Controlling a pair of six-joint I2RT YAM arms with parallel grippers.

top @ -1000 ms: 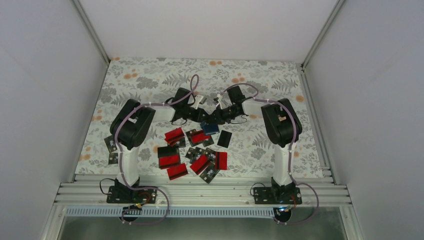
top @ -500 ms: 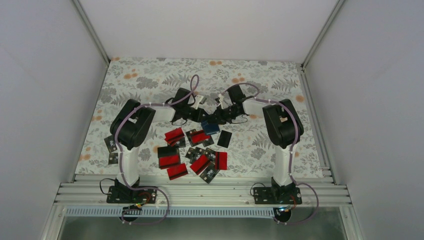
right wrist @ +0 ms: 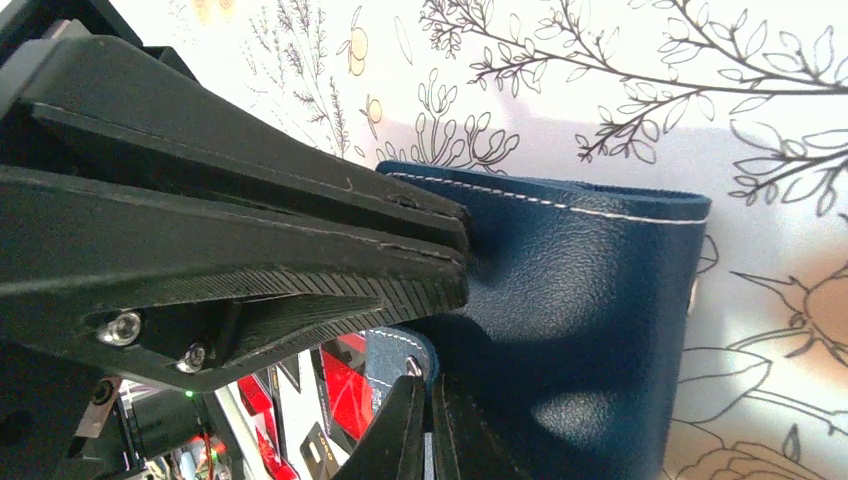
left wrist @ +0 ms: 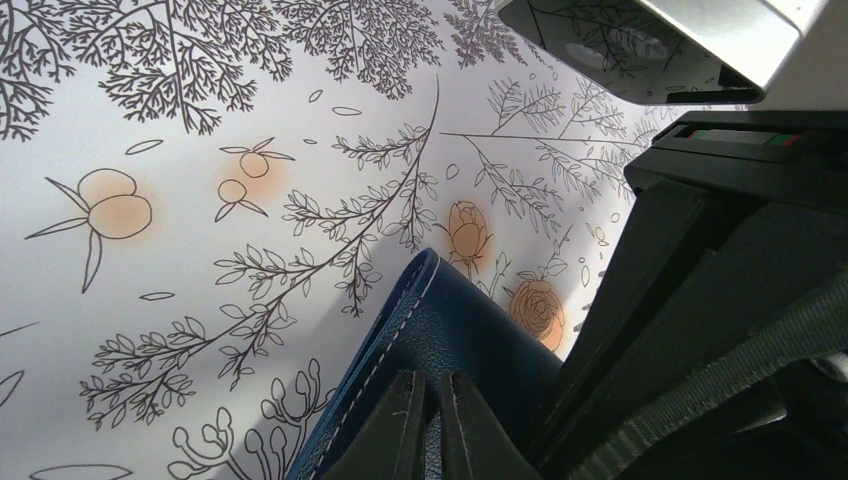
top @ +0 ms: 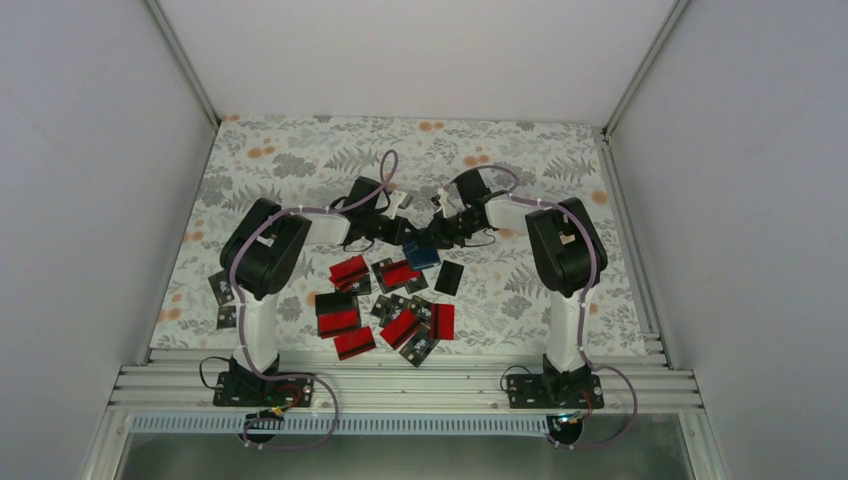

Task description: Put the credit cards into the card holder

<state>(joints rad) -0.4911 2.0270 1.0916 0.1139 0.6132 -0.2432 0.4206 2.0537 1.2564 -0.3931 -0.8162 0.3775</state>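
The navy card holder (top: 421,256) sits just beyond the cards, held between both grippers. My left gripper (top: 404,240) is shut on one leaf of it; in the left wrist view its tips (left wrist: 428,388) pinch the stitched blue leather (left wrist: 450,320). My right gripper (top: 434,240) is shut on another flap; in the right wrist view its tips (right wrist: 428,390) clamp the holder (right wrist: 590,300), with the left gripper's fingers (right wrist: 300,240) biting the upper edge. Several red-and-black credit cards (top: 349,268) and a plain black card (top: 449,277) lie scattered nearer the arm bases.
Two dark cards (top: 222,290) lie apart at the left, beside the left arm. Red cards (right wrist: 345,385) show under the left gripper's fingers. White walls close in the flowered mat (top: 300,160) on three sides; an aluminium rail (top: 400,380) runs along the near edge.
The right wrist has shifted slightly right, away from the left gripper. Both grippers stay clamped on the card holder, and the cards have not moved.
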